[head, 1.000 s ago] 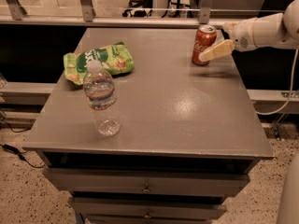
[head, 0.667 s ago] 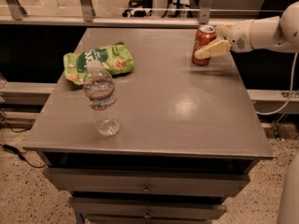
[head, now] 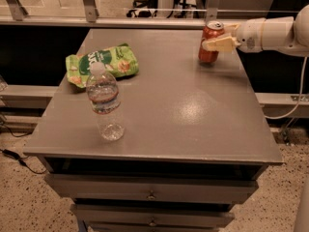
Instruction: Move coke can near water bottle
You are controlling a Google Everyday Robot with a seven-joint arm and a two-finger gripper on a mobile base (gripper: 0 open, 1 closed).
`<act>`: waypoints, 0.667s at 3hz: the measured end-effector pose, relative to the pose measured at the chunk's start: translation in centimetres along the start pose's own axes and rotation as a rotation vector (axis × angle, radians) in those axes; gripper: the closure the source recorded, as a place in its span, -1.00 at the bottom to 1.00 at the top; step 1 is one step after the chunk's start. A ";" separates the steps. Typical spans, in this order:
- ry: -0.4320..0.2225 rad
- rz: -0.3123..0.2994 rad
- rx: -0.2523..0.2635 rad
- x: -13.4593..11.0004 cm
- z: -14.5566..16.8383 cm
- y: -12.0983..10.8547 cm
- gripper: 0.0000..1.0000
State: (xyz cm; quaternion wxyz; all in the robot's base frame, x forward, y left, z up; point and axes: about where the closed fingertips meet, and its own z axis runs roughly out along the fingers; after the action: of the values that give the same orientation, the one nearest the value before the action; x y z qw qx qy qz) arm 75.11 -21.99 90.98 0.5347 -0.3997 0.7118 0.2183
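Upper right of the frame: the tool [head: 212, 41] sits at the coke can [head: 208, 56] on the counter [head: 183, 105]; its fingers are closing around the can. The water bottle [head: 104, 100] stands lower left, well apart.

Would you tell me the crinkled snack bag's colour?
The crinkled snack bag is green in the camera view; the gripper sits at the red aluminium can.

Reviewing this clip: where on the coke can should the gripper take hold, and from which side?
Grip the coke can around the middle of its round wall, coming in level from the right edge of the table, where the gripper is at the can. It is tilted slightly near the far right corner, so that side is nearest.
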 end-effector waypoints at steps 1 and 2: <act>-0.058 -0.004 -0.033 -2.6 -0.5 1.3 0.86; -0.094 -0.051 -0.065 -5.7 -1.6 3.4 1.00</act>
State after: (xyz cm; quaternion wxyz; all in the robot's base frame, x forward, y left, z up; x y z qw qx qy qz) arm 72.05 -19.26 96.42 0.5596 -0.4243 0.6679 0.2463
